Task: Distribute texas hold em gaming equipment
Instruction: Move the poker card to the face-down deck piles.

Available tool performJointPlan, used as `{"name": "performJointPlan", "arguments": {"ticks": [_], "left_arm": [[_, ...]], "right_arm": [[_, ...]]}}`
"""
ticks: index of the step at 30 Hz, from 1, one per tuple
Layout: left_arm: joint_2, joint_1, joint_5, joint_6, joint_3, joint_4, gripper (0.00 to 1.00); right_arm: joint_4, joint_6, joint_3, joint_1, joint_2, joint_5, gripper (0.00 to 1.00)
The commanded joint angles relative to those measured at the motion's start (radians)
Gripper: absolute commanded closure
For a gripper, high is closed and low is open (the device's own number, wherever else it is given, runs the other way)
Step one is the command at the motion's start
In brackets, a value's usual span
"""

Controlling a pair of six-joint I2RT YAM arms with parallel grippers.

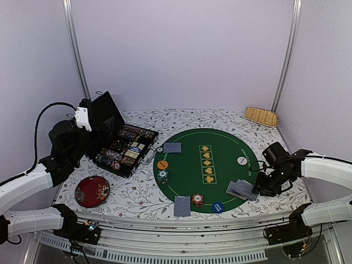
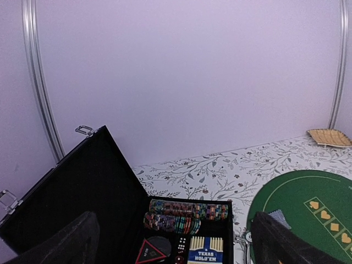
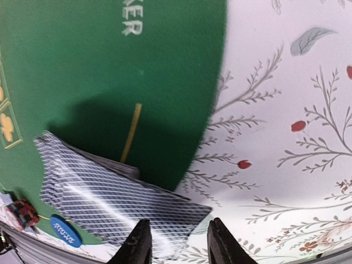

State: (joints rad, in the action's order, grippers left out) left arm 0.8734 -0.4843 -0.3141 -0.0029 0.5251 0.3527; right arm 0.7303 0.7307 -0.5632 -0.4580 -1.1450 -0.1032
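Observation:
On the round green mat (image 1: 190, 165), grey-blue backed cards lie at the far left (image 1: 172, 147), the near edge (image 1: 182, 205) and in a loose pile at the right (image 1: 242, 190). A green chip stack (image 1: 161, 176) and a red chip stack (image 1: 198, 199) stand on it, along with orange (image 1: 162, 164), white (image 1: 241, 160) and blue (image 1: 218, 207) discs. My right gripper (image 3: 180, 245) hovers over the pile's top card (image 3: 110, 203). Its fingers stand narrowly apart, with the card's corner between them. My left gripper (image 2: 176, 247) is wide open above the chip case (image 2: 187, 220) and holds nothing.
The open black case (image 1: 118, 144) with chip rows and a card box stands left of the mat, lid upright. A dark red floral dish (image 1: 92, 191) sits near the front left. A tan woven piece (image 1: 260, 116) lies at the back right corner.

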Motion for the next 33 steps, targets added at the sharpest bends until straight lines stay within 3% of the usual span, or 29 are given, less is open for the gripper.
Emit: {"name": "performJointPlan", "arguments": {"ticks": [1,3,12,18,26,33], "left_arm": [[0.003,-0.002,0.027,0.016,0.026,-0.012,0.02],[-0.001,-0.002,0.030,0.016,0.026,-0.013,0.02],[-0.005,-0.001,0.051,0.017,0.025,-0.011,0.02],[-0.005,-0.002,0.059,0.019,0.026,-0.013,0.02],[-0.008,-0.002,0.056,0.030,0.024,-0.014,0.02],[-0.007,-0.002,0.064,0.033,0.025,-0.012,0.02]], "right_arm": [[-0.034,-0.004,-0.004,-0.002,0.034,-0.042,0.53],[-0.078,0.015,0.021,-0.002,0.040,-0.069,0.46],[-0.104,0.096,0.069,0.004,0.070,-0.041,0.33],[-0.230,0.059,0.067,0.004,0.032,-0.099,0.49],[-0.241,-0.012,0.024,0.004,-0.086,-0.119,0.67],[-0.193,-0.025,0.007,0.003,-0.090,-0.096,0.91]]}}
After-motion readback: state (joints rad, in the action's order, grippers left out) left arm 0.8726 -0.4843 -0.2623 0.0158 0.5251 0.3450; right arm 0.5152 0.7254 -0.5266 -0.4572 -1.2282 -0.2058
